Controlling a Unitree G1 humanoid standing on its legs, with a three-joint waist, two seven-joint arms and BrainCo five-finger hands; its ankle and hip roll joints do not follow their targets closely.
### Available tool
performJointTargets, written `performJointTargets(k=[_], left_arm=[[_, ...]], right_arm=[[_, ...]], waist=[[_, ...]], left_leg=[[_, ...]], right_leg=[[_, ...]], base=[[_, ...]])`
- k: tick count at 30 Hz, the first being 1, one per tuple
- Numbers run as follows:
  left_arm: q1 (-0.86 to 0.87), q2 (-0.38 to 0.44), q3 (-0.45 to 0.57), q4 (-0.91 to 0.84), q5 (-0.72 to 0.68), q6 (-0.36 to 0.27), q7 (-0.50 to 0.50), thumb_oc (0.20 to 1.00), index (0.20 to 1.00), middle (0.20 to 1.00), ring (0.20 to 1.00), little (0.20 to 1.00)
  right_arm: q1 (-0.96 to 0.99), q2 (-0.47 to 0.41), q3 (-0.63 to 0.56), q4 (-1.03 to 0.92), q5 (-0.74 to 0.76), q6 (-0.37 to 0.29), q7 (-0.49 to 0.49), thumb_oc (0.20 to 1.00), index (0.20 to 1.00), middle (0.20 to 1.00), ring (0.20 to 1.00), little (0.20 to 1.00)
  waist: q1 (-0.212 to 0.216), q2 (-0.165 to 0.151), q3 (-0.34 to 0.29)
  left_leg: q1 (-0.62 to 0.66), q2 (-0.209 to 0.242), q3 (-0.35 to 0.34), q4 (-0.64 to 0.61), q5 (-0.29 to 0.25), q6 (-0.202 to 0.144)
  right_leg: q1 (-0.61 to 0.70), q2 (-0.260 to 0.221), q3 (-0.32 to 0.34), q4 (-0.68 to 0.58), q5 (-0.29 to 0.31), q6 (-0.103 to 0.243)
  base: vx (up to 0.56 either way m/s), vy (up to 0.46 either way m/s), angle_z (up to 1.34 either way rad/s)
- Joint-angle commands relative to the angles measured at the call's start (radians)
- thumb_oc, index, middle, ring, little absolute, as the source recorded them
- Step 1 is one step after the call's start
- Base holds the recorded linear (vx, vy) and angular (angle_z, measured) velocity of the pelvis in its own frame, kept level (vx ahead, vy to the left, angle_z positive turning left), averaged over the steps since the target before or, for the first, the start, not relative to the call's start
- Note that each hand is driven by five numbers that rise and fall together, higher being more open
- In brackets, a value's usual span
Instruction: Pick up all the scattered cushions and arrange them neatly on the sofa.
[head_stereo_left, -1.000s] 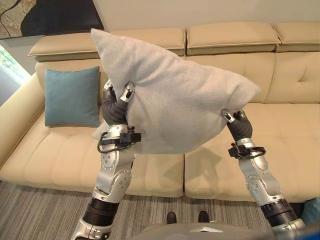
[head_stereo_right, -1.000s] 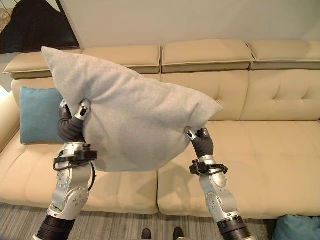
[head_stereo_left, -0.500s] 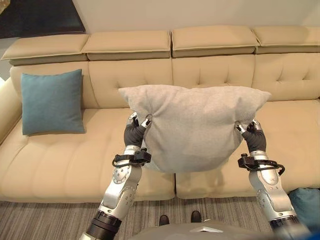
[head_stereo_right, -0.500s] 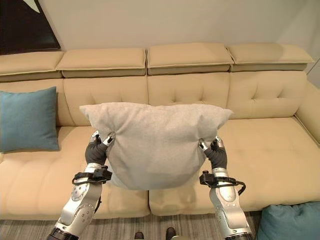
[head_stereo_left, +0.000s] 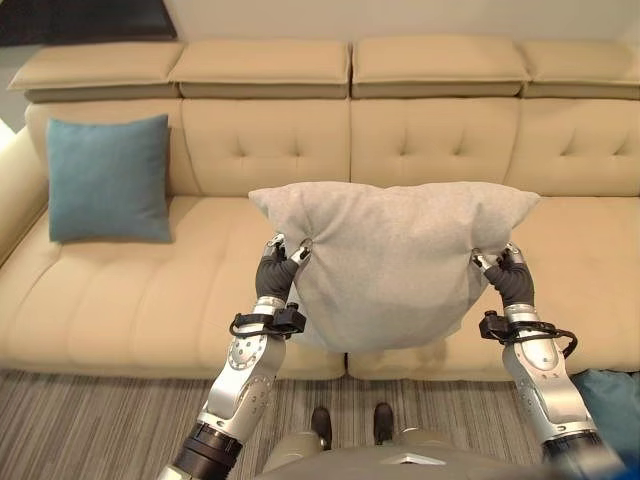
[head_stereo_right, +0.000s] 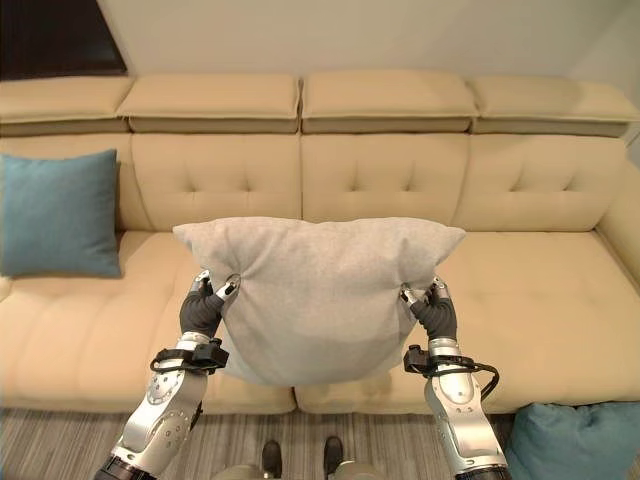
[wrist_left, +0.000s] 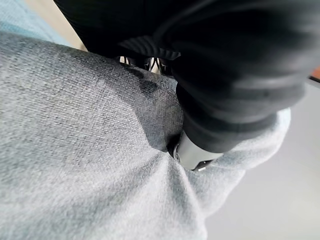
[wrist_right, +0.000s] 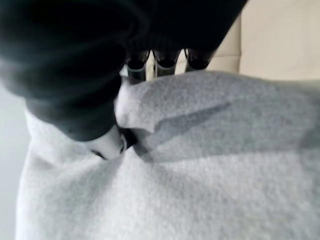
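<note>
The blue cushion (head_stereo_left: 108, 178) is leaning upright against the sofa (head_stereo_left: 440, 150) backrest at its left end. The left robot hand (head_stereo_left: 277, 268) is pinching the grey cushion (head_stereo_left: 395, 260) at its left edge; the right robot hand (head_stereo_left: 508, 272) is pinching its right edge. The grey cushion is hanging between both hands, long axis parallel to the sofa front, above the middle seat, so the placement lies straight ahead.
</note>
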Motion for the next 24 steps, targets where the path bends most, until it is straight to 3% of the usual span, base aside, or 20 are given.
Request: performJointTargets(k=[1,5,10,12,16,18,20,22,23,24], left_arm=[[-0.053,0.009,-0.008,-0.073,0.028,-0.058,-0.052,0.200,0.200,0.200,0.200,0.200],[-0.052,0.024,0.003,-0.089,0.050,-0.062,-0.043,0.200,0.200,0.200,0.200,0.200],[-0.060,0.046,0.010,-0.094,0.055,-0.064,-0.036,0.200,0.200,0.200,0.200,0.200],[-0.065,0.048,0.012,-0.090,0.061,-0.067,-0.032,0.200,0.200,0.200,0.200,0.200],[-0.060,0.042,0.015,-0.090,0.047,-0.073,-0.039,0.200,0.200,0.200,0.200,0.200],[-0.066,0.036,0.012,-0.090,0.046,-0.074,-0.039,0.200,0.200,0.200,0.200,0.200],[-0.084,0.027,-0.001,-0.078,0.043,-0.082,-0.051,0.200,0.200,0.200,0.200,0.200],[-0.087,0.021,-0.010,-0.077,0.042,-0.077,-0.055,0.200,0.200,0.200,0.200,0.200],[-0.087,0.012,-0.018,-0.077,0.037,-0.072,-0.064,0.200,0.200,0.200,0.200,0.200],[-0.087,0.012,-0.018,-0.077,0.037,-0.072,-0.064,0.200,0.200,0.200,0.200,0.200]], right_arm=[[-0.107,0.011,0.029,-0.092,-0.048,-0.096,0.024,0.200,0.200,0.200,0.200,0.200],[-0.143,0.026,0.055,-0.084,-0.052,-0.090,0.032,0.200,0.200,0.200,0.200,0.200],[-0.171,0.053,0.084,-0.085,-0.066,-0.087,0.054,0.200,0.200,0.200,0.200,0.200],[-0.179,0.067,0.094,-0.084,-0.065,-0.090,0.055,0.200,0.200,0.200,0.200,0.200],[-0.195,0.065,0.110,-0.086,-0.065,-0.086,0.062,0.200,0.200,0.200,0.200,0.200],[-0.194,0.057,0.107,-0.092,-0.068,-0.085,0.063,0.200,0.200,0.200,0.200,0.200],[-0.182,0.045,0.096,-0.091,-0.076,-0.087,0.058,0.200,0.200,0.200,0.200,0.200],[-0.172,0.043,0.087,-0.086,-0.077,-0.088,0.055,0.200,0.200,0.200,0.200,0.200],[-0.144,0.027,0.067,-0.086,-0.072,-0.090,0.058,0.200,0.200,0.200,0.200,0.200],[-0.143,0.027,0.067,-0.086,-0.072,-0.090,0.058,0.200,0.200,0.200,0.200,0.200]], waist=[[0.011,-0.036,-0.078],[0.036,-0.042,-0.088],[0.042,-0.016,-0.063],[0.043,-0.008,-0.052],[0.045,0.004,-0.051],[0.030,0.003,-0.042],[0.011,-0.011,-0.039],[0.005,-0.015,-0.046],[-0.003,-0.022,-0.052],[-0.007,-0.021,-0.052]], left_leg=[[0.046,0.015,0.032,-0.045,0.030,-0.004],[0.085,0.003,0.059,-0.063,0.008,0.019],[0.144,-0.006,0.089,-0.112,-0.004,0.071],[0.164,-0.010,0.094,-0.126,-0.010,0.078],[0.207,-0.008,0.104,-0.158,-0.021,0.067],[0.223,-0.012,0.090,-0.159,-0.031,0.062],[0.234,-0.023,0.062,-0.139,-0.056,0.058],[0.234,-0.016,0.055,-0.121,-0.068,0.045],[0.222,0.004,0.044,-0.060,-0.084,0.014],[0.218,0.005,0.039,-0.054,-0.087,0.013]], right_leg=[[0.132,-0.020,0.042,0.034,-0.109,0.118],[0.135,-0.046,0.070,0.059,-0.111,0.138],[0.007,-0.085,0.097,0.331,-0.068,0.201],[-0.043,-0.099,0.084,0.383,-0.054,0.206],[-0.069,-0.143,-0.014,0.250,-0.040,0.195],[-0.103,-0.123,0.010,0.193,-0.016,0.196],[-0.087,-0.092,0.079,0.147,-0.008,0.194],[-0.069,-0.086,0.080,0.138,-0.007,0.185],[-0.033,-0.076,0.063,0.116,-0.023,0.163],[-0.031,-0.076,0.058,0.115,-0.023,0.162]], base=[[0.23,0.135,-0.22],[0.17,0.165,-0.46],[0.09,0.182,-0.49],[0.08,0.093,-0.21],[0.14,-0.019,-0.19],[0.18,-0.069,-0.27],[0.21,-0.144,0.19],[0.20,-0.245,0.65],[0.18,-0.250,0.36],[0.23,-0.361,0.28]])
